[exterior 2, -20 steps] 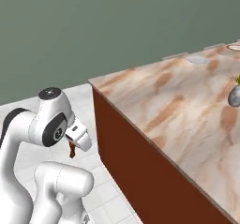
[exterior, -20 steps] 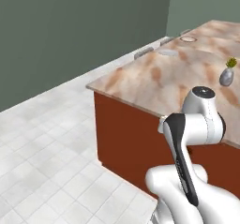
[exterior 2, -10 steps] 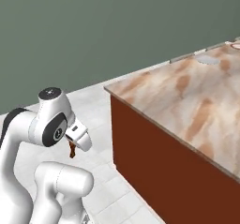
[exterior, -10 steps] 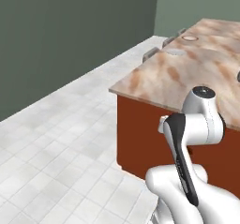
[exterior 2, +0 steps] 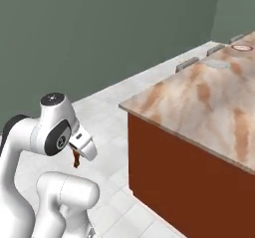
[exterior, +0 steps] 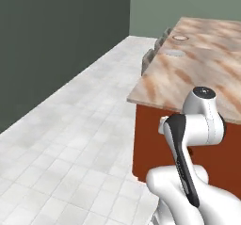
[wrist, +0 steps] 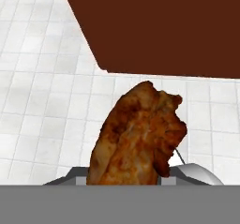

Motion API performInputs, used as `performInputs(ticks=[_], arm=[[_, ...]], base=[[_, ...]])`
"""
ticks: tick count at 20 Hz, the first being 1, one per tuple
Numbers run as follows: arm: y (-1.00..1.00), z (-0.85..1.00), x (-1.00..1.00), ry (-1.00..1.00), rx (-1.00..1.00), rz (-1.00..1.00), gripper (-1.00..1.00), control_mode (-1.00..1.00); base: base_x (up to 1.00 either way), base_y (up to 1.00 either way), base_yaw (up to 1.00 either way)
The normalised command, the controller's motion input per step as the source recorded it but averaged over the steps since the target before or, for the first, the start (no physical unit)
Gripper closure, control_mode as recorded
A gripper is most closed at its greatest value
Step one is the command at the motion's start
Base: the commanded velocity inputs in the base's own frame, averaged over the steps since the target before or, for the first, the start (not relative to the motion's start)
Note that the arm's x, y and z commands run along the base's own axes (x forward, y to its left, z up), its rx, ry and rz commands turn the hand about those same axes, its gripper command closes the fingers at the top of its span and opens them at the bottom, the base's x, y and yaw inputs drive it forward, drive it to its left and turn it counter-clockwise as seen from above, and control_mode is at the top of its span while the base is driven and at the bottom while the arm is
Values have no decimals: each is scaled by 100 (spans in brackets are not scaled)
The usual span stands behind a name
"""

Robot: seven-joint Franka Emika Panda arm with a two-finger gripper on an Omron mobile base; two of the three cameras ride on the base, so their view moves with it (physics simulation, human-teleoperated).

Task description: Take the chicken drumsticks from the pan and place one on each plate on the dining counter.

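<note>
1. My end effector (exterior 2: 75, 158) is closed on a chicken drumstick (wrist: 138, 134); in the hand view the meat rises straight out from between my fingers, glossy and brown, and in the right base view it hangs as a small dark piece just under my wrist.

2. I judge this to be the carrying step: one drumstick is in my grip and I am beside the dining counter (exterior 2: 209, 107), not yet over it. No plate is under the meat.

3. From my end effector, the counter's red-brown side wall (wrist: 154, 26) lies ahead and above the drumstick in the hand view, with white tiled floor (wrist: 42, 92) below and to either side of it.

4. The plates sit far along the counter top, well apart from my end effector: a red-rimmed plate (exterior 2: 243, 47) at the far end and a pale plate (exterior 2: 217, 63) a little nearer.

5. The next move calls for raising the drumstick above the counter's edge, getting closer to the plates, then lowering it onto one of them.

6. The near corner of the counter (exterior 2: 123, 105) stands between my end effector and the top; I should clear it with height. The floor beside me is open, leaving room to swing.
</note>
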Motion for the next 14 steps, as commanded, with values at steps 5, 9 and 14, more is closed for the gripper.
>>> performInputs(ticks=[5, 9, 14], arm=[[0, 0, 0, 0, 0, 0, 100, 100], [0, 0, 0, 0, 0, 0, 100, 100], [0, 0, 0, 0, 0, 0, 100, 100]], base=[[95, 100, -52], [85, 100, -50], [72, 100, -54]])
